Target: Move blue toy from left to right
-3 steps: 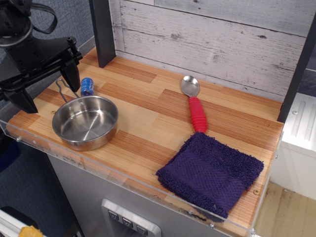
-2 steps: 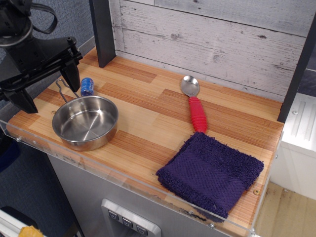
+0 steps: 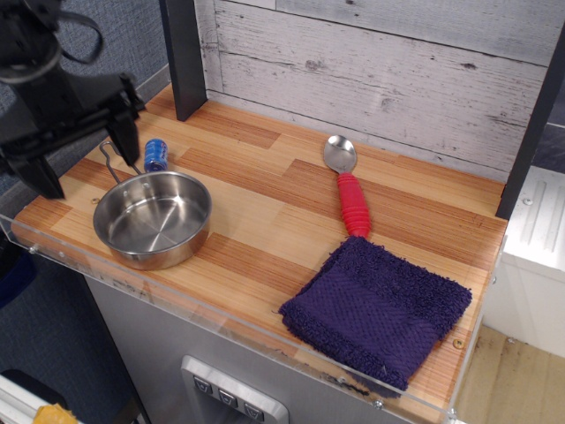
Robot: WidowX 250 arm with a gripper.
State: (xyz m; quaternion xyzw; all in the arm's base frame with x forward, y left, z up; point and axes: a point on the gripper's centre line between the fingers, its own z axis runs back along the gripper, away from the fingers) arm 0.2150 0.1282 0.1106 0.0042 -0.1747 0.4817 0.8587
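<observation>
Striped wood-grain surface (image 3: 265, 212), warm orange and pale planks, edged at the front with a clear plastic lip. Behind it, weathered whitewashed boards.

Near the left edge, toward the back: blue toy (image 3: 156, 155), a tiny can-shaped cylinder, glossy blue with a pale band around the middle, standing upright. Just beside the wire handle of a steel pan (image 3: 153, 219), but whether touching cannot be told. Pan round, shallow, polished and reflective, sitting at the front left corner.

Toward the middle of the back edge: spoon (image 3: 346, 185) with a shiny metal bowl and a ribbed red grip (bowl pointing at the back wall), lying flat. Grip end meeting the back corner of a dark purple-blue towel (image 3: 377, 309), thick terry cloth, fuzzy at the hem, roughly square and turned like a diamond near the front right corner.

Over the left edge: black end effector (image 3: 78, 150), hanging from a bulky black arm entering at the top left. Fingers spread wide, holding nothing, one dark fingertip (image 3: 126, 141) just left of the blue toy, the other low beyond the front left corner. Tilted so the gap spans diagonally above the pan handle, clear of the toy
</observation>
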